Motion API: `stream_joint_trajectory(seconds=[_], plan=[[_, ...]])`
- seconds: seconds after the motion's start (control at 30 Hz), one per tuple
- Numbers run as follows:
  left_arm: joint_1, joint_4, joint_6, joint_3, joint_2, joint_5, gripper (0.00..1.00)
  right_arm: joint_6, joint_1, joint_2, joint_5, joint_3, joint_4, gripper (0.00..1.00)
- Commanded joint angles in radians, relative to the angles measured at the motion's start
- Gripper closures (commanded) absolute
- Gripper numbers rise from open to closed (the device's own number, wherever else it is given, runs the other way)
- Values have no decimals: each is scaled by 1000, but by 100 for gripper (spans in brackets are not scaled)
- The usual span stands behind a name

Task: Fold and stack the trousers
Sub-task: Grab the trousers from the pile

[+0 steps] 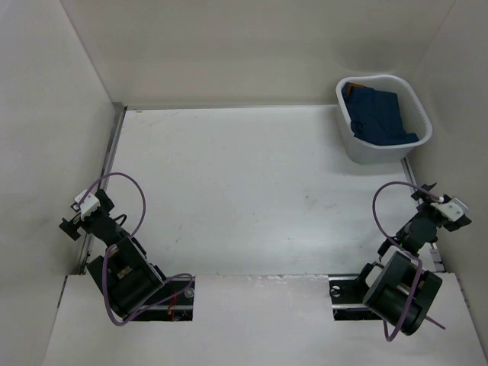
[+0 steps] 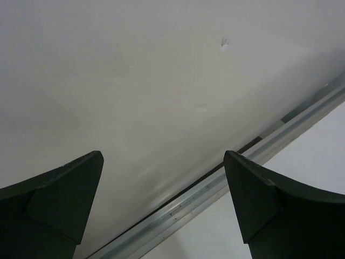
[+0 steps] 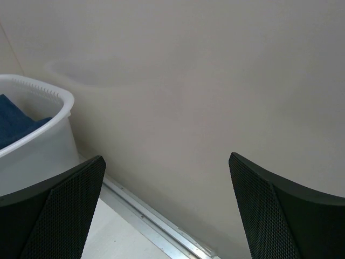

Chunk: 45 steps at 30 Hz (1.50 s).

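We log the trousers (image 1: 377, 114) bunched inside the white basket (image 1: 372, 152) at 1 o'clock. Left gripper (image 2: 161, 167) and right gripper (image 3: 167, 167) are both spread and empty. Risk, we judge: the denim may drag on the rim when lifted and tip the basket.

The trousers (image 1: 377, 114) are deep navy blue, with a small tan-orange patch at one corner. The basket (image 1: 374, 151) holding them is white, its rim dotted with fine perforations. The counter (image 1: 244, 191) is white with faint grey smudges. Both arms carry purple cables (image 1: 130, 183). The left end effector (image 2: 161, 159) is plain matt black; the right end effector (image 3: 167, 162) is black with a fine mesh texture. The rail (image 2: 215, 189) is silver.
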Motion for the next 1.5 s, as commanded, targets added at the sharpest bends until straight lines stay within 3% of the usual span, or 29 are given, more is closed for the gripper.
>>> stream_joint_trajectory(seconds=[0.0, 0.37, 0.5, 0.57, 0.67, 0.73, 0.83, 0.9, 0.93, 1.03, 1.13, 1.2, 1.27, 1.33, 1.4, 1.47], plan=[[0, 222, -9, -30, -1, 8, 0, 21, -3, -16, -16, -49, 200, 0], [0, 220, -4, -26, -2, 8, 0, 24, -3, -14, -22, -46, 202, 0], [-40, 179, 63, -4, -123, -18, 0, 10, -11, -42, -76, -20, 150, 0], [-98, 173, 151, 36, -175, -58, 0, -43, -5, -123, -139, 12, 57, 0], [-237, 75, 359, 152, -205, -141, 0, -148, 117, -334, -304, 181, -265, 0], [-288, -54, 409, 337, -156, -147, 0, -211, 289, -268, -485, 465, -463, 0], [-407, -368, 426, 566, -55, -135, 0, -274, 435, -24, -602, 805, -661, 0], [-478, -564, 421, 663, -22, -130, 0, -298, 521, 61, -599, 920, -758, 0], [-561, -804, 395, 768, 8, -133, 0, -335, 591, 87, -570, 970, -813, 0], [-658, -1130, 312, 905, 53, -94, 0, -349, 703, 99, -483, 1047, -812, 0], [-705, -1501, 162, 1049, 102, 211, 0, -291, 737, 147, -359, 1156, -866, 0], [-695, -1635, 29, 1106, 143, 432, 0, -211, 710, 215, -352, 1272, -1049, 0], [-689, -1686, -42, 1122, 179, 572, 0, -121, 661, 332, -386, 1441, -1357, 0], [-712, -1690, -24, 1104, 193, 573, 0, -41, 612, 482, -392, 1620, -1679, 0], [-741, -1683, 7, 1068, 194, 487, 0, -5, 592, 624, -375, 1717, -1921, 0], [-751, -1685, 39, 1044, 196, 436, 0, 4, 592, 653, -319, 1683, -1949, 0]])
